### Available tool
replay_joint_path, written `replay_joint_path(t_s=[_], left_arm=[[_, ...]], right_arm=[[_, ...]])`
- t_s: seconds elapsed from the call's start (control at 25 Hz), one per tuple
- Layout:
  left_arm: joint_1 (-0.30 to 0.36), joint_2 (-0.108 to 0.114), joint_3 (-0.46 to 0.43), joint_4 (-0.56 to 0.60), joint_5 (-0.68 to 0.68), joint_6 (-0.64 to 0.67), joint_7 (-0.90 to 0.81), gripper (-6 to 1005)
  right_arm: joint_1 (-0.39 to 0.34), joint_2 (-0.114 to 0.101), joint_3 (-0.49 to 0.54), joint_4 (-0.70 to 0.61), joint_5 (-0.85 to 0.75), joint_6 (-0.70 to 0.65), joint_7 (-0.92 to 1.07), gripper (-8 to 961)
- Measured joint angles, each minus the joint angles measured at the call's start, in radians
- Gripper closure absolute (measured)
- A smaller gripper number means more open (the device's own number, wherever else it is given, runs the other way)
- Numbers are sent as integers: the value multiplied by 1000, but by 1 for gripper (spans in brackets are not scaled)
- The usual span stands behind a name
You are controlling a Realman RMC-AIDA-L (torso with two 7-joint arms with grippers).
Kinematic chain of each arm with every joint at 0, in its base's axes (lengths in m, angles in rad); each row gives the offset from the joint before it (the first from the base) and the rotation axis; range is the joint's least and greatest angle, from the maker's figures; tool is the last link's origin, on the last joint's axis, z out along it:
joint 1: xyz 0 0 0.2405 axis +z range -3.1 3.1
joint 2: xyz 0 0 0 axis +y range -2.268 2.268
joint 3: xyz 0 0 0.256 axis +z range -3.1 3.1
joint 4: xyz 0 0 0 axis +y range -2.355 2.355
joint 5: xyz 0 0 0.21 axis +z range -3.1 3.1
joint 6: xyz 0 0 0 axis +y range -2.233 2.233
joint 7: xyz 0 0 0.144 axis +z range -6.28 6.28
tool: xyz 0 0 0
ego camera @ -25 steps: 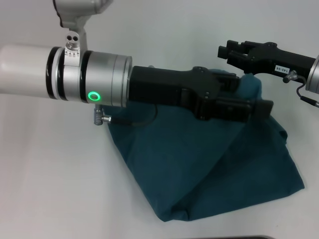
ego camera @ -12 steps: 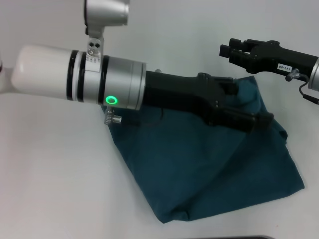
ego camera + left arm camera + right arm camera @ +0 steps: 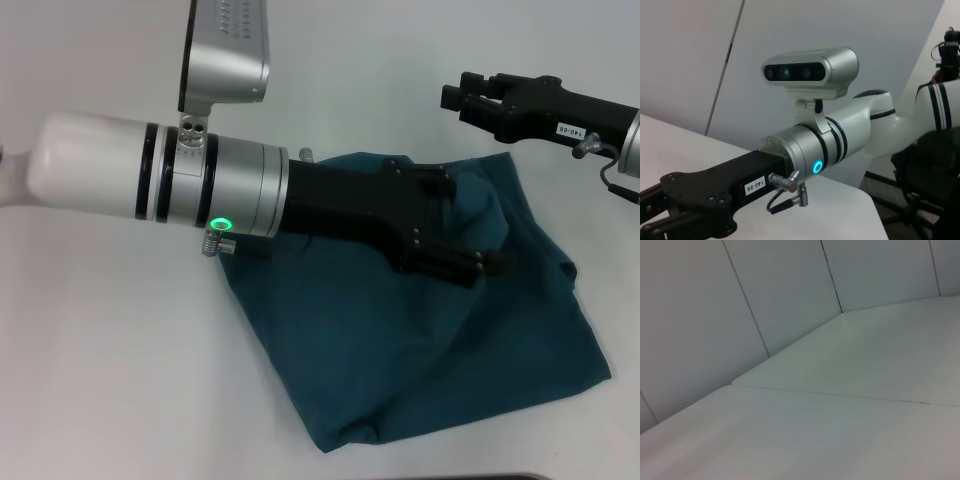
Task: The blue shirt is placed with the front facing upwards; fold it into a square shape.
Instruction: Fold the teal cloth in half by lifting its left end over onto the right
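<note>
The left gripper (image 3: 470,262) hovers low over the middle of the blue shirt (image 3: 400,360), and it is open and holding no cloth; the right gripper (image 3: 458,100) hangs in the air beyond the shirt's far edge, holding nothing, partly open. The shirt lies bunched in a rough folded heap on the white table (image 3: 120,380), so the fold looks best finished by flattening the layers and squaring the edges. One shirt, two grippers.
</note>
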Motion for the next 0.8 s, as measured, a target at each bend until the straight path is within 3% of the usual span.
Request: replay_joint_path(t_s=[0.8], left_arm=[[172,7,-13,-305,172,98,-104,91]], right_arm=[[-10,-21,12,10,0,-1,-5,557]])
